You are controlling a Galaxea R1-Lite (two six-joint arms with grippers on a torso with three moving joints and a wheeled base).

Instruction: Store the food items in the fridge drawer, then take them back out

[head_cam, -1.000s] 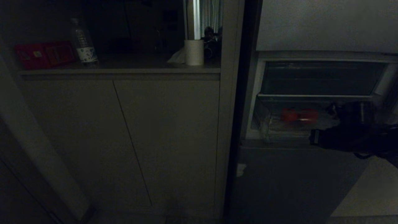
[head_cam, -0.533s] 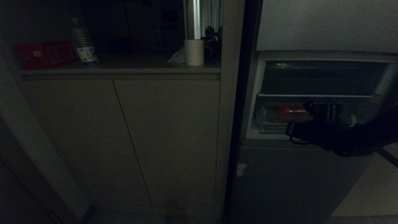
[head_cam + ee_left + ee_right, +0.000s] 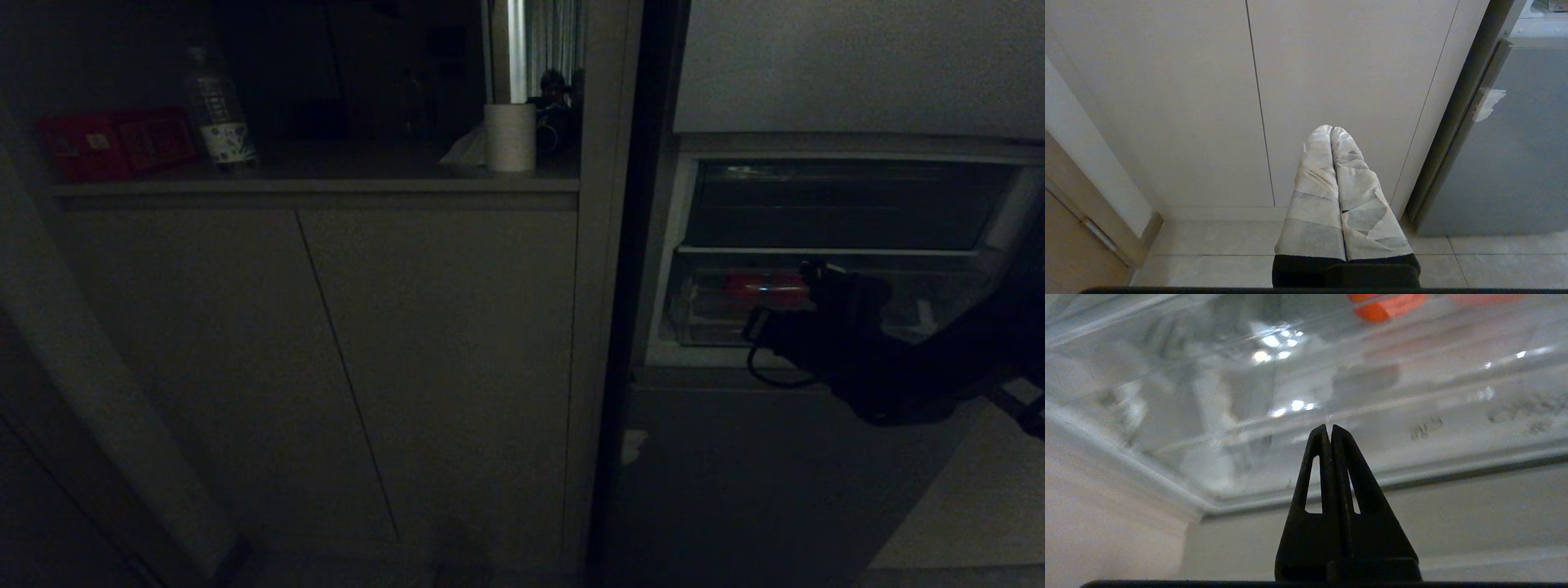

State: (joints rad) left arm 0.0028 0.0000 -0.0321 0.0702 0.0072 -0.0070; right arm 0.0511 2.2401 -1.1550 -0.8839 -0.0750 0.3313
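Head view: a very dim kitchen corner. On the right stands the fridge (image 3: 784, 474), its middle compartment open. The fridge drawer (image 3: 702, 314), a clear plastic tray, sits in that opening. Inside it, toward its upper middle, lie the food items (image 3: 763, 287), seen as a red patch through the plastic. The right gripper (image 3: 816, 273) reaches in from the right edge, its dark body in front of the drawer's face, just beside the red patch; whether it touches the plastic cannot be told here. To the left are pale cabinet doors (image 3: 326, 359) under a shelf (image 3: 318, 186) holding a red box (image 3: 114, 143), a bottle (image 3: 219, 110) and a paper roll (image 3: 509, 137).

Left wrist view: the left gripper (image 3: 1331, 130), wrapped in pale tape, has its jaws pressed together with nothing between them. It hangs low before the cabinet doors, above a tiled floor (image 3: 1229, 253), with the fridge's grey lower panel off to one side.

Right wrist view: the right gripper's black jaws are clenched tip to tip, empty, pointing at the drawer's clear front wall. The red food shows through the plastic, well beyond the tips.
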